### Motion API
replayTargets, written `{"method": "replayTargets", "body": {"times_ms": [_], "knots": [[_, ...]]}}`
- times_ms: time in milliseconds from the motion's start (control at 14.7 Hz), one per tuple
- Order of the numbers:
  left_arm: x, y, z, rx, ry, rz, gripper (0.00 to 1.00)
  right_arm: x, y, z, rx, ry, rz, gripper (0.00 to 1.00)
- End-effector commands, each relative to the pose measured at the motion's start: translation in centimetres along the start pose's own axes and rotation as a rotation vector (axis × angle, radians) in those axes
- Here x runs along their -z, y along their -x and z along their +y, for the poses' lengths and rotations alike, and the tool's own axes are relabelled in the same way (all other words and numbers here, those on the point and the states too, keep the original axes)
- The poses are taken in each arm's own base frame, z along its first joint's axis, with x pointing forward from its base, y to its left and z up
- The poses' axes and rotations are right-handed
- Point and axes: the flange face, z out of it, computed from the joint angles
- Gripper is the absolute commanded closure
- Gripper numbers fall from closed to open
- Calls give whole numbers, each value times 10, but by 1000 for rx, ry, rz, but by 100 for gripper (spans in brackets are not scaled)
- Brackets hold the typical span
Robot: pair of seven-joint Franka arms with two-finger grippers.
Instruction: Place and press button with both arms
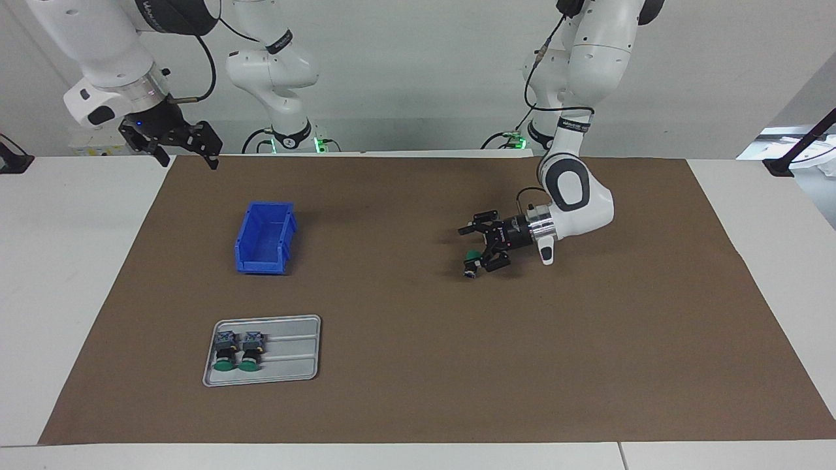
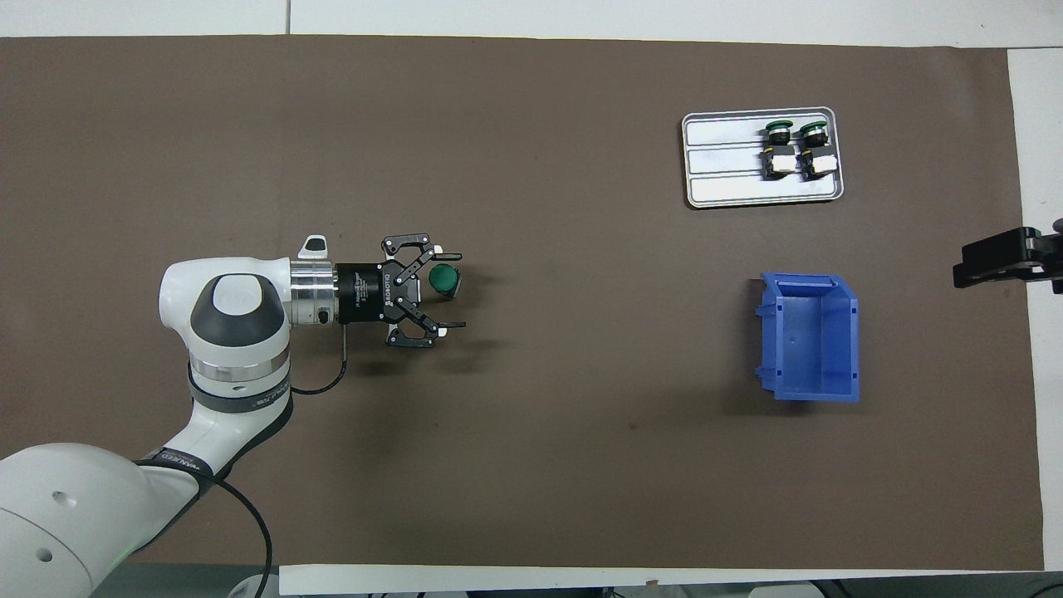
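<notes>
One button (image 1: 471, 259) with a green cap stands cap-up on the brown mat, toward the left arm's end of the table; it also shows in the overhead view (image 2: 443, 280). My left gripper (image 1: 477, 247) lies low and level over the mat, open, with the button between its spread fingers, close to the finger farther from the robots (image 2: 449, 289). Whether a finger touches it I cannot tell. Two more buttons (image 1: 238, 351) (image 2: 796, 148) lie side by side in a grey tray (image 1: 294, 352) (image 2: 722, 158). My right gripper (image 1: 187, 160) waits open and empty, high over the mat's edge (image 2: 1001, 259).
A blue open bin (image 1: 264, 238) (image 2: 810, 336) stands on the mat nearer to the robots than the tray, toward the right arm's end. The brown mat (image 1: 418, 365) covers most of the white table.
</notes>
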Motion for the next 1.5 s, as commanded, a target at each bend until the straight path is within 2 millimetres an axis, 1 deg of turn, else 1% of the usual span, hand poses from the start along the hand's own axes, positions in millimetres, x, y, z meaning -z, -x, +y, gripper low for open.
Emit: {"method": "replayTargets", "body": {"times_ms": [0, 204, 272, 340, 477, 545, 613, 817, 953, 1089, 1158, 1294, 1362, 1430], "knots": [[13, 18, 0, 10, -12, 43, 0, -1, 4, 1, 9, -7, -5, 2], [28, 46, 1, -4, -47, 106, 0, -1, 4, 1, 9, -7, -5, 2], [33, 56, 4, -24, -62, 135, 0, -2, 3, 1, 9, -7, -6, 2], [43, 61, 9, -47, -73, 174, 0, -2, 3, 1, 9, -7, -6, 2], [55, 79, 16, -125, -112, 256, 0, -1, 4, 1, 9, -7, -5, 2], [69, 85, 20, -144, -113, 300, 0, -2, 3, 1, 9, -7, -6, 2], [87, 90, 26, -175, -120, 337, 0, -1, 4, 1, 9, -7, -5, 2], [113, 109, 42, -284, -221, 443, 0, -1, 4, 1, 9, -7, -5, 2], [120, 117, 46, -338, -259, 512, 0, -2, 3, 1, 9, -7, -6, 2], [121, 122, 45, -404, -309, 599, 0, -2, 3, 1, 9, -7, -6, 2], [120, 131, 47, -438, -322, 629, 0, -2, 3, 1, 9, -7, -6, 2], [110, 148, 46, -499, -374, 674, 0, -1, 4, 1, 9, -7, -5, 2], [110, 155, 47, -525, -393, 696, 0, -2, 3, 1, 9, -7, -6, 2], [105, 161, 45, -556, -421, 719, 0, -1, 4, 1, 9, -7, -5, 2]]}}
